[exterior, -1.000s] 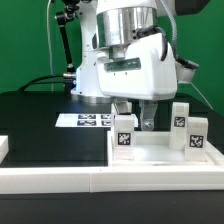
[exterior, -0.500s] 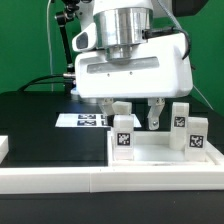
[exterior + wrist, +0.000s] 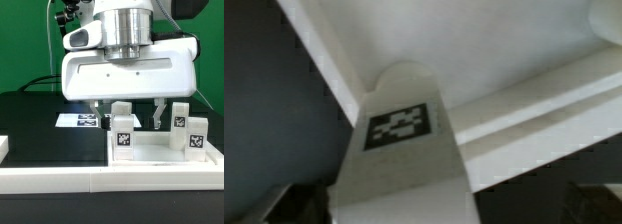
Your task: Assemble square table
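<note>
From my remote station, I see the gripper (image 3: 128, 112) hanging with its jaws spread wide and holding nothing, one finger (image 3: 98, 113) on each side of the nearest leg block (image 3: 122, 127) without touching it. That block stands upright on the square table top (image 3: 160, 152), tag facing the camera. Two more leg blocks (image 3: 180, 117) (image 3: 196, 134) stand on the same top toward the exterior view's right. The marker board (image 3: 78, 121) lies flat on the black table (image 3: 40, 130) behind. In the wrist view the tagged leg block (image 3: 399, 150) rises close against the top's raised rim (image 3: 331, 60).
</note>
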Controlling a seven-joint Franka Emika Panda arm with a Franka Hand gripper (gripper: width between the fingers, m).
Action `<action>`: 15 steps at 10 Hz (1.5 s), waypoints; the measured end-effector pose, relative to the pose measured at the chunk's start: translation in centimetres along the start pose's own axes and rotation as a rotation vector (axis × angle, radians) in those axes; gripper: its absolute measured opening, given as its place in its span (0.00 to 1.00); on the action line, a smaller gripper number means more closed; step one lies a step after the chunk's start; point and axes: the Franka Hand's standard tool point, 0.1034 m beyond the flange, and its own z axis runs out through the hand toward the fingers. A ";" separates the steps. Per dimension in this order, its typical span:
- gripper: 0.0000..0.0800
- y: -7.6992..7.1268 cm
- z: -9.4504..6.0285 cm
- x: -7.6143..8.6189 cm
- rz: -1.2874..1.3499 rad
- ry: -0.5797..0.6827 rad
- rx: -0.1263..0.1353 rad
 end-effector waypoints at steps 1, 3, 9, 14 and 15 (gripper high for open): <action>0.81 0.0 0.0 0.0 -0.028 0.000 -0.001; 0.81 0.2 0.0 0.1 -0.194 0.001 -0.013; 0.36 0.5 0.0 0.2 -0.266 0.000 -0.022; 0.36 0.3 0.0 0.0 0.035 0.001 -0.017; 0.36 0.5 0.0 0.1 0.150 0.001 -0.018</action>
